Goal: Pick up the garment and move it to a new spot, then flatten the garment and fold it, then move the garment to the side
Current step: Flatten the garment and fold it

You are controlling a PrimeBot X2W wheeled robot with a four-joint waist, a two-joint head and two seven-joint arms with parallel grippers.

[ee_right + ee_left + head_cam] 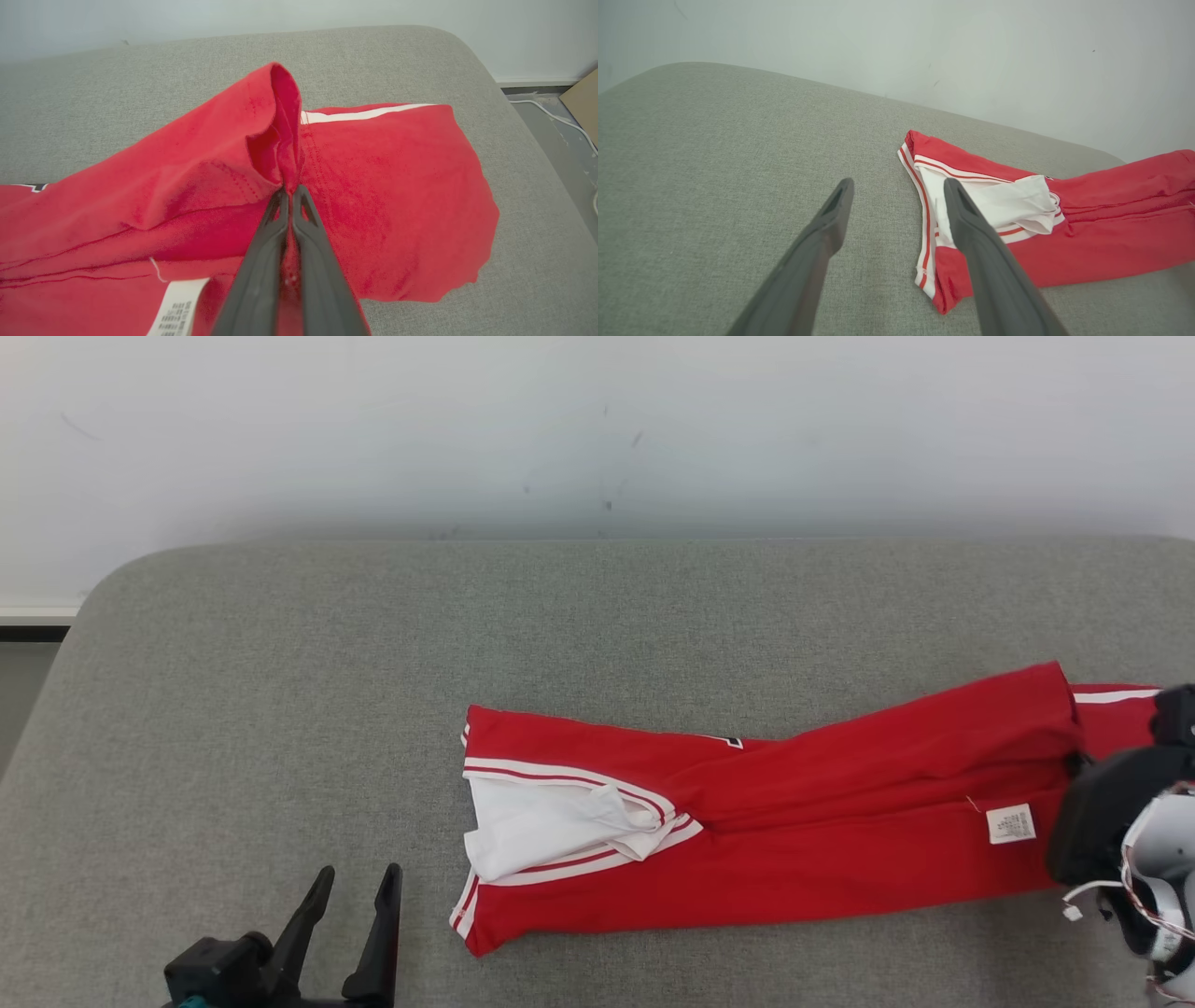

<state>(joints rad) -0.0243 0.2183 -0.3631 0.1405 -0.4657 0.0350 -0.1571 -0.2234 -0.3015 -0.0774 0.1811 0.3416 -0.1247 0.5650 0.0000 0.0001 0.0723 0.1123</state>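
Now | right hand clamped on red garment fold | left hand apart, seemingly above cushion

Left hand spread wide; right hand pinched closed.

No text could be read. A white label lay on the red garment, near its right end, printed with rows of tiny dark characters too small to make out. At the garment's far edge, near its middle, a sliver of black-and-white print showed from a fold, too little to tell any letter.
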